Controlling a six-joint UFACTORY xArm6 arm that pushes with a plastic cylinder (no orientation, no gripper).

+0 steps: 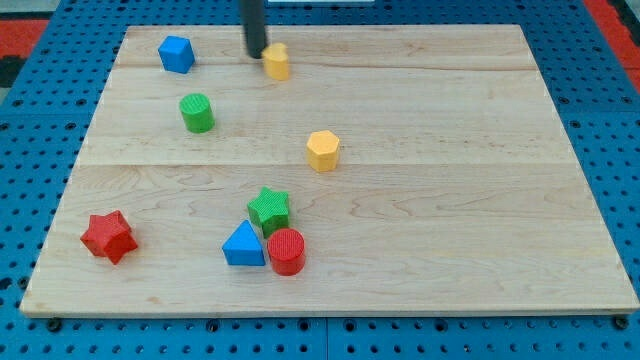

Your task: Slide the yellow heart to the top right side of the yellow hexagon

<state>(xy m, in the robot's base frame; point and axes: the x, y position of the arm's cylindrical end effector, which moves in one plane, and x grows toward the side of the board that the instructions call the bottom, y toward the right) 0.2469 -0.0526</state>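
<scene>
The yellow heart [277,61] lies near the view's top edge of the wooden board, left of centre. My tip [257,54] is right beside the heart's left side, touching or nearly touching it. The yellow hexagon [323,150] sits lower and to the right of the heart, near the middle of the board. The heart is up and to the left of the hexagon.
A blue block [176,54] lies at top left, a green cylinder [197,113] below it. A green star [269,209], blue triangle [244,245] and red cylinder [286,251] cluster at bottom centre. A red star [109,236] sits bottom left. The board's edge [320,312] runs along the bottom.
</scene>
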